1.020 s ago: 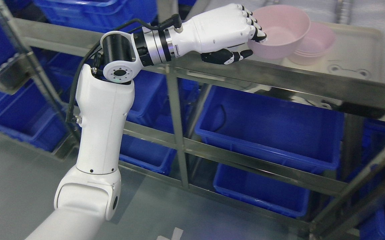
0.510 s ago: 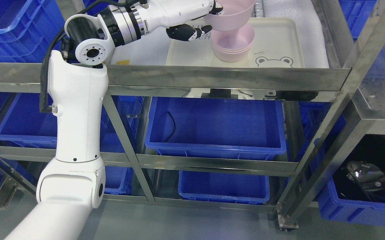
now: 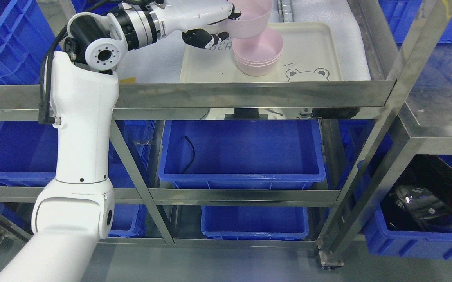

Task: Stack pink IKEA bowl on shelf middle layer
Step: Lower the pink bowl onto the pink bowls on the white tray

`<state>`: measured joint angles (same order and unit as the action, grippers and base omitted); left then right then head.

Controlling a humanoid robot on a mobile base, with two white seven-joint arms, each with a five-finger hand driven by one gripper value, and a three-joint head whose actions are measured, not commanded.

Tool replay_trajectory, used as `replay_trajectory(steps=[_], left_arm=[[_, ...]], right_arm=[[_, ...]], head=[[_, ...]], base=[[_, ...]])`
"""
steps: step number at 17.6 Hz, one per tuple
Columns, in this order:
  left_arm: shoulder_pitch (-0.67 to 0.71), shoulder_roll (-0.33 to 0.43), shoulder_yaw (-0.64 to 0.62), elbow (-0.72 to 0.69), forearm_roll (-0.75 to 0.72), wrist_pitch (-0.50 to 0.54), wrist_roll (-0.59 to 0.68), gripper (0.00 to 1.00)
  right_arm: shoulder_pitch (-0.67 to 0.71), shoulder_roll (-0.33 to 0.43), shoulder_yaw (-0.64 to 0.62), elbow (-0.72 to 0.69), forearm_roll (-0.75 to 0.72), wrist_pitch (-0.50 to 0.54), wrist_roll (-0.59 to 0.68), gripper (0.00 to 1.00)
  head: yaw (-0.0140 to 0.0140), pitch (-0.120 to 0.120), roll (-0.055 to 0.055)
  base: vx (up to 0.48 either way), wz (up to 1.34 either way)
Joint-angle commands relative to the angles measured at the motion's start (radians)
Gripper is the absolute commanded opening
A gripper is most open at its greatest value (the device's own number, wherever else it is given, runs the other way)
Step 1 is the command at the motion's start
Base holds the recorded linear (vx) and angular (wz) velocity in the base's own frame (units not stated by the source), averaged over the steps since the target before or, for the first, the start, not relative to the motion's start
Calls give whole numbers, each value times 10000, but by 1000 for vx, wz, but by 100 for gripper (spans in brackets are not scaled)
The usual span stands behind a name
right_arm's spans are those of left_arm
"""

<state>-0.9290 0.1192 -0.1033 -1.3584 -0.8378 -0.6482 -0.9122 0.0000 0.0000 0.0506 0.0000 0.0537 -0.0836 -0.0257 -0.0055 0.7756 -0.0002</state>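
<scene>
The steel-framed shelf (image 3: 249,94) looked polished and reflective; the pink plastic bowl (image 3: 251,21) matt; the blue plastic crates (image 3: 241,156) smooth; the cream tray (image 3: 312,51) glossy.

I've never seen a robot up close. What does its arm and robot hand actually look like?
The left arm has smooth glossy white shells, with a black cylindrical joint and a white round cap ringed with small holes. A silver and black ribbed wrist leads to the left robot hand, white with black finger segments. A black cable loops outside the arm.
</scene>
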Motion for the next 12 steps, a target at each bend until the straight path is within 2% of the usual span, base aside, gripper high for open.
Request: replay_trajectory(steps=[1,5,12], left_arm=[[-679,-777,-1311,1862,-779,-114,71,4],[-727,-793,-1422,2140,-1790,-22,72,4],[-925,-1017,-1390,2645,-2022,254,117,5]], right_arm=[[230,-175,0,-175,0,7,-4,100],[230,-175,0,-175,0,7,-4,100],[230,-175,0,-175,0,7,-4,100]], head=[[0,0,0],[0,0,0],[0,0,0]], base=[[12,-89],[12,-69],[6,-19]])
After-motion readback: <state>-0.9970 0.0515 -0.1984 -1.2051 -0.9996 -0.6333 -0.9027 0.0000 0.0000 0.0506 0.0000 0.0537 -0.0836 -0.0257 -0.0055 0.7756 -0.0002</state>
